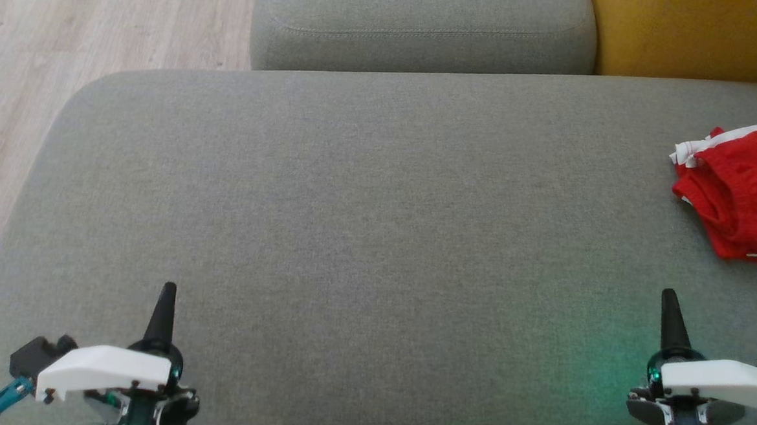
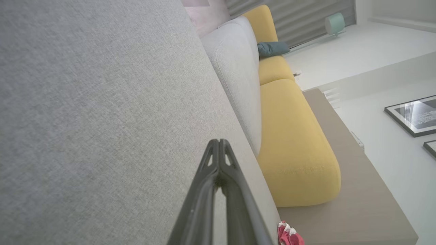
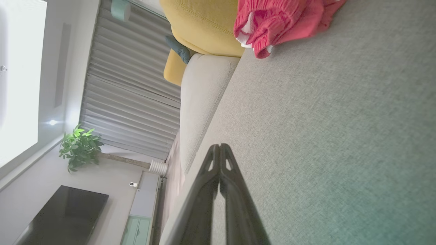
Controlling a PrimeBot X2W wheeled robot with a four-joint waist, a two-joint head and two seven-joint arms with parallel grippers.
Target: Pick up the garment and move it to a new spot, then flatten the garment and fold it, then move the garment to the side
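red garment (image 1: pixel 742 193) folded at right — both grippers closed, well apart

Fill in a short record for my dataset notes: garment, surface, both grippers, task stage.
surface: grey sofa cushion
garment: red with white trim, folded, at the cushion's right side
left gripper: shut, empty, lower left
right gripper: shut, empty, apart from the garment
task stage: garment folded and moved to the side
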